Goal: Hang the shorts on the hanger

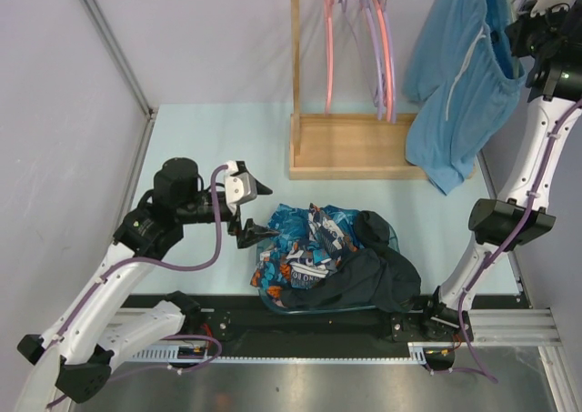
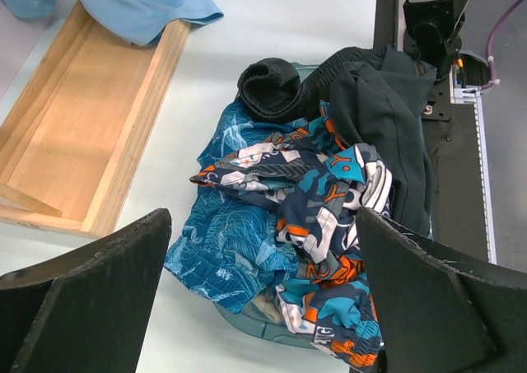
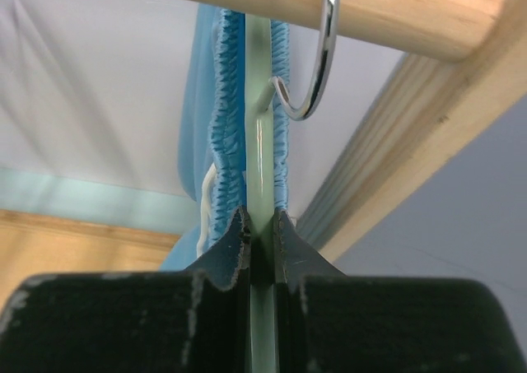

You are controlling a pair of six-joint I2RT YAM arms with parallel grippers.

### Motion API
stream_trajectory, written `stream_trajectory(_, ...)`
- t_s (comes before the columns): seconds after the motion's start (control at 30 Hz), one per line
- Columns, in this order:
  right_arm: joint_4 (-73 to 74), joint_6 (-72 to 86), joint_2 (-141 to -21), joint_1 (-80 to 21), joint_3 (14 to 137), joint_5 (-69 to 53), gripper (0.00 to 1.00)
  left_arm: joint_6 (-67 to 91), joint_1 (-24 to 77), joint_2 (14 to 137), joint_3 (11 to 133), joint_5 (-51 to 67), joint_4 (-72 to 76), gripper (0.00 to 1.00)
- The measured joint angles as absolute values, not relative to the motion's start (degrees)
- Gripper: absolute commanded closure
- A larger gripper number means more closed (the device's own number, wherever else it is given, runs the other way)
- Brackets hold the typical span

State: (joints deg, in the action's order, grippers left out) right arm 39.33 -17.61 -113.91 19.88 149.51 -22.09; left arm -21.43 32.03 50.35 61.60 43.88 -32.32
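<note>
Right wrist: right gripper (image 3: 261, 218) pinching upright hanger (image 3: 258, 134), shorts (image 3: 228, 101) draped downward, left gripper (image 2: 263, 225) wide.

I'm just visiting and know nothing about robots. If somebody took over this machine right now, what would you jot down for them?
Left gripper: jaws open, holding nothing, above the heap of other clothes.
Right gripper: jaws shut on the hanger, up at the wooden rail.
The shorts hang on the hanger, and its hook loops over the rail.
Done: shorts on the hanger, it seems.
Left: probably just let go and back the right arm away.
</note>
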Motion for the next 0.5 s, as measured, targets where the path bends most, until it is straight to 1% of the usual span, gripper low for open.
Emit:
stream_trajectory(0.37, 40.2, -17.0, -111.6, 20.9, 147.9, -22.3, 1.0, -19.4, 32.0, 53.7, 66.8, 44.2, -32.0, 0.02)
stream_trajectory(0.5, 41.1, -17.1, -109.9, 22.4, 145.9, -25.6, 1.0, -19.5, 32.0, 53.1, 66.8, 44.1, -32.1, 0.02)
